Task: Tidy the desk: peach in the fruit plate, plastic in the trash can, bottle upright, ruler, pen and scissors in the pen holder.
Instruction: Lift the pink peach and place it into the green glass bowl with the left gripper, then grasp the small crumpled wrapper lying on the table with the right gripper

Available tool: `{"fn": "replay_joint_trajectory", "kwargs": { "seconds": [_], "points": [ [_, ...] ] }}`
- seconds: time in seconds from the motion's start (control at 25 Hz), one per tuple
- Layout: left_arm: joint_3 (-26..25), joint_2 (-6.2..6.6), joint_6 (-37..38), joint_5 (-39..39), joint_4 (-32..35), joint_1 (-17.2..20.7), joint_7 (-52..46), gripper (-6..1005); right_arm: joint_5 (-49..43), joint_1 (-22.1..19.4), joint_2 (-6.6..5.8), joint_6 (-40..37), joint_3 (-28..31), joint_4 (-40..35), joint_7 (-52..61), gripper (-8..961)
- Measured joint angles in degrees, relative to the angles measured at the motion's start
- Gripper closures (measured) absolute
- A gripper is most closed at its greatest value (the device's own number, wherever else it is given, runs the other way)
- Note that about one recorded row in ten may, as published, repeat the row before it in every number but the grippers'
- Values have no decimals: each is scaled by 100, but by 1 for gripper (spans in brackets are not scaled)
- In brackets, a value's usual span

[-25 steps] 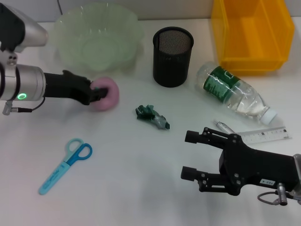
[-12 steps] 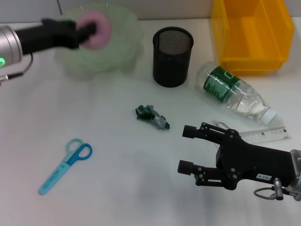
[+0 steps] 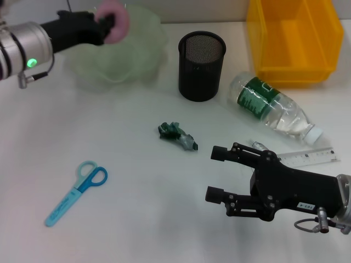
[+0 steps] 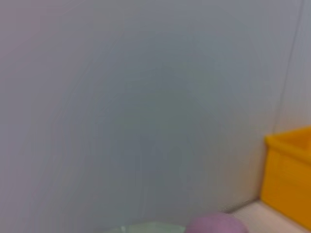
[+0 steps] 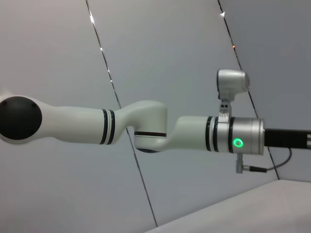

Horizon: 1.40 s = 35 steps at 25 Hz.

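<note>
Gripped across its rounded sides in the left gripper [image 3: 107, 24], jaws closed, the peach [image 3: 116, 21] is judged light, soft, easily bruised; right gripper [image 3: 219, 174] held open at 5 o'clock.

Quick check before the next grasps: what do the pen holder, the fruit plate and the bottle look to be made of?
Pen holder: looks like black metal mesh, matte; a fine grid shows inside its wall. Fruit plate: pale green translucent plastic or glass, scalloped; which one, I cannot tell. Bottle: clear thin plastic, glossy, with a green label and white cap, lying on its side.
</note>
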Motion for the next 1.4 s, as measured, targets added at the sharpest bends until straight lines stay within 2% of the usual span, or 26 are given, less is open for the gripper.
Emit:
{"fn": "replay_joint_trajectory", "kwargs": {
  "seconds": [0.16,0.28,0.52,0.8,0.84,0.92,0.96,1.04,1.12,1.16,1.2,1.24,1.4],
  "points": [
    [319,-10,-227,15,-102,-63,230,852,5,0,0,3,5,25,0,119],
    [506,-12,-284,-12,-58,-47,263,609,9,0,0,15,32,28,0,119],
    [506,-15,-292,-53,-24,-9,281,394,10,46,-2,55,36,62,0,118],
    [493,-16,-12,-282,128,156,255,283,237,30,-3,120,51,84,0,119],
    [469,7,729,-716,374,414,270,267,343,13,-4,161,52,96,-1,119],
    [437,21,1241,-967,534,581,286,235,361,9,-7,183,53,99,-1,119],
    [437,21,1241,-967,534,581,286,219,371,10,-10,216,53,101,-1,119],
    [263,28,2419,-1481,817,981,355,204,382,21,-11,307,53,103,0,118],
    [88,39,3236,-1652,853,1180,496,207,414,43,-11,426,53,103,-1,118],
    [21,47,3572,-1666,849,1252,569,208,434,50,-11,488,53,104,0,118],
    [21,47,3572,-1666,849,1252,569,210,451,61,-11,546,53,106,0,118],
    [-81,85,4421,-1621,809,1456,832,211,468,75,-11,594,53,108,0,118],
    [-56,126,5643,-1159,660,1823,1574,216,615,127,-8,802,53,140,-1,118]
  ]
}}
